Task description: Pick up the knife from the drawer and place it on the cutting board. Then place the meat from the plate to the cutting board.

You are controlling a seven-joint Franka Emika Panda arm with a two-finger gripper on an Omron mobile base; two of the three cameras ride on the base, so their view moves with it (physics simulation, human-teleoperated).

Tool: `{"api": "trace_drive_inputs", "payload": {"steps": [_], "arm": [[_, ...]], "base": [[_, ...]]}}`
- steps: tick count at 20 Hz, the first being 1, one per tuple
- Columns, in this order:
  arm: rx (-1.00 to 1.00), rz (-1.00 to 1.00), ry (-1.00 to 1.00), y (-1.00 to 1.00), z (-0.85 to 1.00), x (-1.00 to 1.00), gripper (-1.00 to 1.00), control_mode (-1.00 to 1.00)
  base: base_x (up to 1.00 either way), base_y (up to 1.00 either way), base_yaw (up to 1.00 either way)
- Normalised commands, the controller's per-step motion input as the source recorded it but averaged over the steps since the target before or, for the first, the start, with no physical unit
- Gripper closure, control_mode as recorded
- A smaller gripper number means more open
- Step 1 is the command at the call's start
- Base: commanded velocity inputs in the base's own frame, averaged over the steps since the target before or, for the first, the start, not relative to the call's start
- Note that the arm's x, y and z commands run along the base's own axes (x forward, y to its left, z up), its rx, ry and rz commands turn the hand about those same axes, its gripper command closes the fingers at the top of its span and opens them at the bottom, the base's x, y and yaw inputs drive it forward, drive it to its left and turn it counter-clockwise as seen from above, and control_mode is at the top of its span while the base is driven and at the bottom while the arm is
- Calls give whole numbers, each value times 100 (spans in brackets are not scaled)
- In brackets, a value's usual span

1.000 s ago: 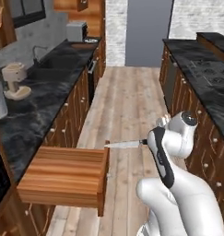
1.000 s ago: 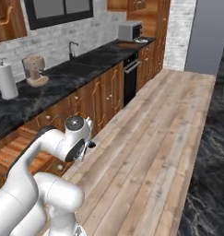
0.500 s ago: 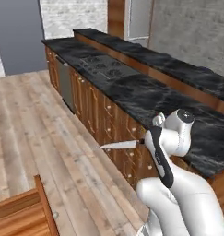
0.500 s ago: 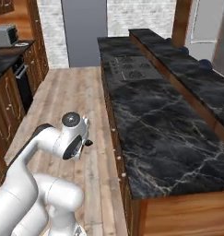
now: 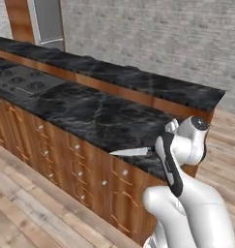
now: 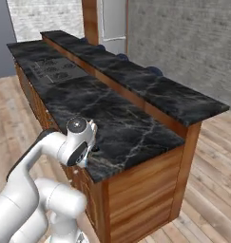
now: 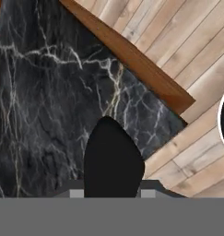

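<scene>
My gripper (image 7: pixel 111 190) is shut on the knife, whose black handle (image 7: pixel 112 156) stands up between the fingers in the hand view. In the left base view the silver blade (image 5: pixel 131 152) points left from my white hand, level with the front edge of a black marble counter (image 5: pixel 90 114). The right base view has the hand (image 6: pixel 79 142) at the counter's near edge (image 6: pixel 100 173), with the knife hidden behind it. The drawer, cutting board, plate and meat are out of view.
The counter is an island with a raised back ledge (image 6: pixel 150 88) and a cooktop (image 5: pixel 20 80) at its far end. Wooden cabinet fronts with silver knobs (image 5: pixel 75 164) run below. Plank floor (image 6: pixel 212 190) surrounds the island's end; a grey brick wall (image 5: pixel 162 38) stands behind.
The whole picture has swung round as the base turned: the drawer side of the kitchen is gone and the island counter now lies ahead. The knife stays in the shut gripper.
</scene>
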Motion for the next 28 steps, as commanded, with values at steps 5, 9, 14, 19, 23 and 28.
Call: {"api": "trace_drive_inputs", "payload": {"steps": [5,9,14,19,23,28], "arm": [[0,0,0,0,0,0,100,100],[0,0,0,0,0,0,100,100],[0,0,0,0,0,0,100,100],[0,0,0,0,0,0,100,100],[0,0,0,0,0,0,100,100],[0,0,0,0,0,0,100,100]], "base": [[0,-94,-2],[-74,-57,46],[-21,-17,94],[2,-45,74],[42,-59,47],[100,68,3]]}}
